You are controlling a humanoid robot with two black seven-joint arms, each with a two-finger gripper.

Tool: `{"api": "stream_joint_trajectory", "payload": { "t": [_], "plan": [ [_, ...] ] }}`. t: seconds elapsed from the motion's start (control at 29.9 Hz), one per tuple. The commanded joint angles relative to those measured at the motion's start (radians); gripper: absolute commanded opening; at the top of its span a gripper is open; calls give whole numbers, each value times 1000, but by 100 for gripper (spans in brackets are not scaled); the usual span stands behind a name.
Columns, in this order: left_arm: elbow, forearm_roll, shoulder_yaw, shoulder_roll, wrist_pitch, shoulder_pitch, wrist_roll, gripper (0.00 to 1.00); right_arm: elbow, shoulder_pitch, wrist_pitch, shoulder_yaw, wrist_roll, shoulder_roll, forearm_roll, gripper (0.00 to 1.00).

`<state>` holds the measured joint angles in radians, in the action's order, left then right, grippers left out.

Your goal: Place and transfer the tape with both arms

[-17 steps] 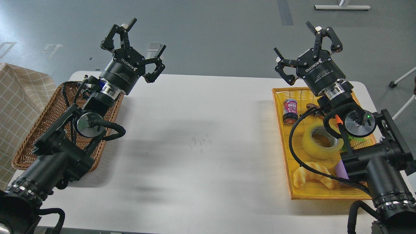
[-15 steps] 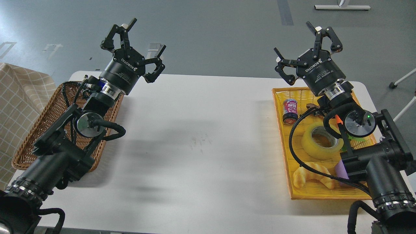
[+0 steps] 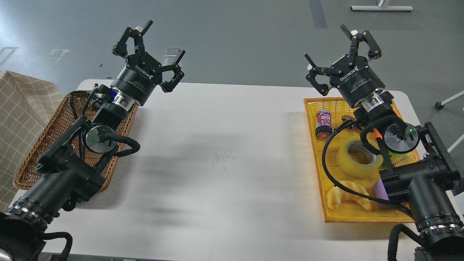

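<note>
The tape (image 3: 354, 159), a translucent yellow roll with a grey-white core, lies flat in the yellow tray (image 3: 312, 145) at the right, partly behind my right arm's cable. My right gripper (image 3: 339, 49) is open and empty, raised above the tray's far end, well apart from the tape. My left gripper (image 3: 150, 45) is open and empty, raised above the far end of the brown wicker basket (image 3: 43, 141) at the left.
In the yellow tray also lie a small can (image 3: 323, 124), a croissant (image 3: 348, 194) and a purple object (image 3: 380, 189) partly under my right arm. The white table (image 3: 224, 163) spans between basket and tray. A checked cloth (image 3: 18, 105) hangs at far left.
</note>
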<state>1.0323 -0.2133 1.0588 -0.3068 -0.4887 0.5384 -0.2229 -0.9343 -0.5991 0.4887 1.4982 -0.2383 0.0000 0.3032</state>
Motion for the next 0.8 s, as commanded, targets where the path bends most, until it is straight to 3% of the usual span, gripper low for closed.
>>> {"api": "stream_joint_trajectory", "payload": {
  "t": [0.0,0.77],
  "plan": [
    [0,0,1,0,0,0,-1,98,-6,5,0,2,0,0,-1,100],
    [2,0,1,1,0,0,-3,98,-14,12,0,2,0,0,1,100]
  ]
}}
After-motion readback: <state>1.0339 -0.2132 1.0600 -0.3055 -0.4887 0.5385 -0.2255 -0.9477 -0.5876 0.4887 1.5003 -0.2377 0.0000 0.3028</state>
